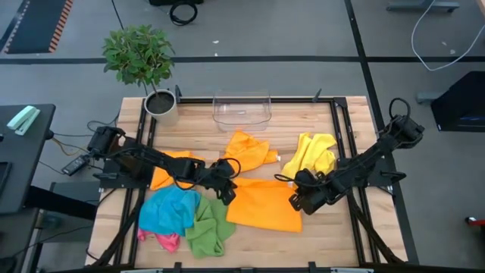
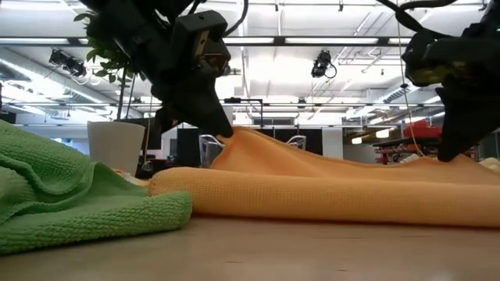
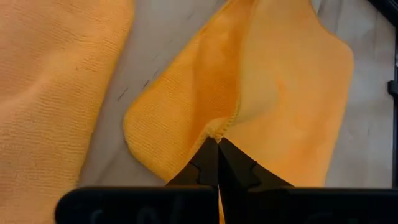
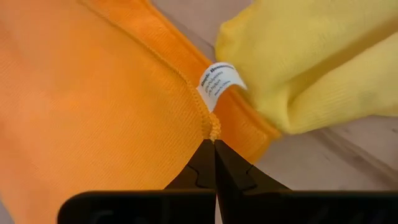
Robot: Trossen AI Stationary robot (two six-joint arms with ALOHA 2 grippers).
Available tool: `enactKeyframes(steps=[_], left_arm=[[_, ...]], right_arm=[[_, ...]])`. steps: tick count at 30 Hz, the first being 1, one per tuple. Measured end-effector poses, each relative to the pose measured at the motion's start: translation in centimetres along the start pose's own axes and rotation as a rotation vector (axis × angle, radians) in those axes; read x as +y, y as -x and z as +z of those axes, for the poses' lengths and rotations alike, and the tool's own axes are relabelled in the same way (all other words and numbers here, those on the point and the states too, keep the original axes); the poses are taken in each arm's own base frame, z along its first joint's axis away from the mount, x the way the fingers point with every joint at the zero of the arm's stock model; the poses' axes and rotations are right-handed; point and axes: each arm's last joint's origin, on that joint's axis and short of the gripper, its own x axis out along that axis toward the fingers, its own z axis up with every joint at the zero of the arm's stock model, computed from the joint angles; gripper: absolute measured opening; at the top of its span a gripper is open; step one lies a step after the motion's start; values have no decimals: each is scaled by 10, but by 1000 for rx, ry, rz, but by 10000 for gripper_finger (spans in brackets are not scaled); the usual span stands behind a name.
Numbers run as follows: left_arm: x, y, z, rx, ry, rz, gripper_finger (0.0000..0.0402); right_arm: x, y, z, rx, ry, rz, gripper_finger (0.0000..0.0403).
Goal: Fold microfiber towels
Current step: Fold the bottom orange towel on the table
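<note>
Both grippers were pinched tight on the flat orange towel (image 1: 265, 205) mid-table: the left gripper (image 1: 226, 191) nipped its left edge, the right gripper (image 1: 297, 199) its right hem beside a white label (image 4: 218, 81), near the yellow towel (image 1: 314, 154).

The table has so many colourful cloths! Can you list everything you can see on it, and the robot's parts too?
orange towels: three, orange; middle of the table, one being pinched
yellow towel: one, yellow; right side
blue towel: one, blue; front left
green towel: one, green; front, beside blue
pink towel: one, pink; under the blue
bin: one, clear; back edge
plant: one, green, white pot; back left corner
left pincer: shut on orange towel edge
right pincer: shut on orange towel edge
</note>
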Motion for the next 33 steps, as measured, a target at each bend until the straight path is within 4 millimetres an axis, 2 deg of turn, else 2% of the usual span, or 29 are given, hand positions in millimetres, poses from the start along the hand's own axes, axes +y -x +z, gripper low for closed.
enactKeyframes(steps=[9,14,19,24,29,33], left_arm=[[6,-1,5,-3,19,9,11],[6,-1,5,-2,24,9,56],[7,0,7,-3,31,14,110],[5,7,11,-22,34,-6,144],[0,13,12,-37,33,-36,148],[-10,12,4,-19,22,-89,125]], right_arm=[[-2,-2,5,-14,-17,-24,1],[-2,-2,5,-12,-17,-24,11],[-5,-2,6,-11,-55,-50,47],[-6,5,9,-13,-89,-38,84],[5,25,17,-28,-131,68,99],[28,28,4,-21,-164,230,81]])
